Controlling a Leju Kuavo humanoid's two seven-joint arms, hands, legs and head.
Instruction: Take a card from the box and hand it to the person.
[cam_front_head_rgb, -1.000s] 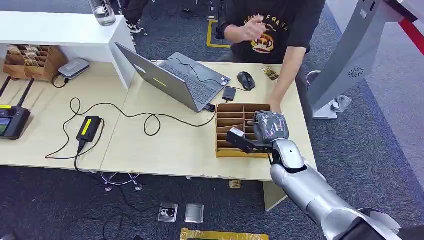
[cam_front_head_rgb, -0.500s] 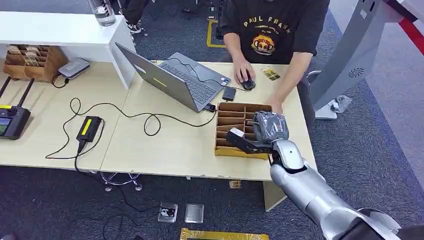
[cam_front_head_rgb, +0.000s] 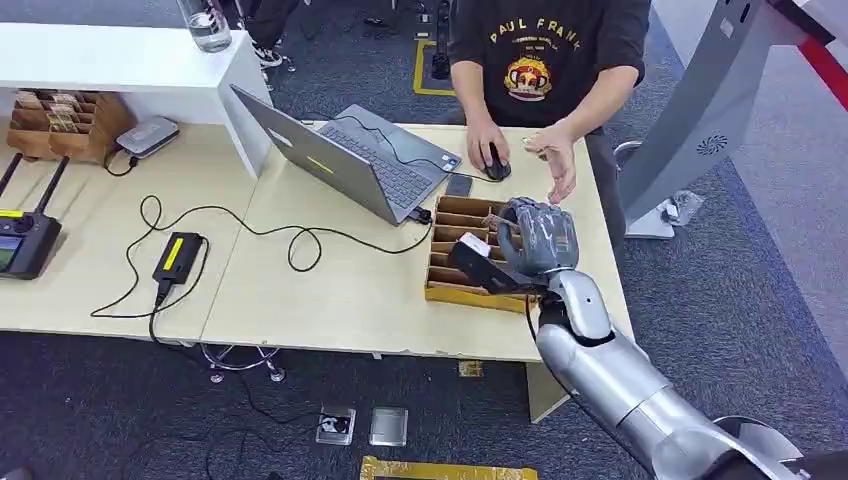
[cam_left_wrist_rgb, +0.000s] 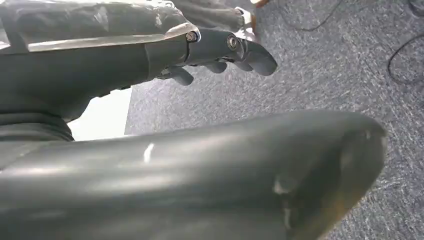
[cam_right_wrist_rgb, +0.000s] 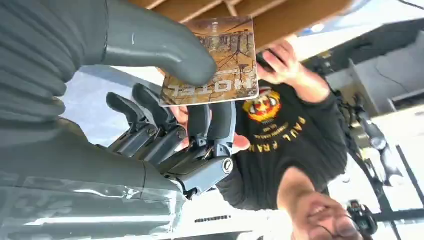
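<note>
The robot's right hand (cam_front_head_rgb: 532, 243) pinches a brown printed hotel card (cam_right_wrist_rgb: 214, 62) between its thick grey thumb (cam_right_wrist_rgb: 165, 50) and dark fingers (cam_right_wrist_rgb: 210, 122), raised just above the brown compartmented cardboard box (cam_front_head_rgb: 452, 252) on the pale wooden table (cam_front_head_rgb: 330, 290). Across the table, a person in a black printed T-shirt (cam_front_head_rgb: 545, 50) holds one open hand (cam_front_head_rgb: 556, 160) out near the card, the other resting on a black mouse (cam_front_head_rgb: 497, 168) beside an open grey laptop (cam_front_head_rgb: 345, 160). The robot's left hand (cam_left_wrist_rgb: 220, 50) hangs above grey carpet (cam_left_wrist_rgb: 320, 70), fingers loosely curled around nothing.
</note>
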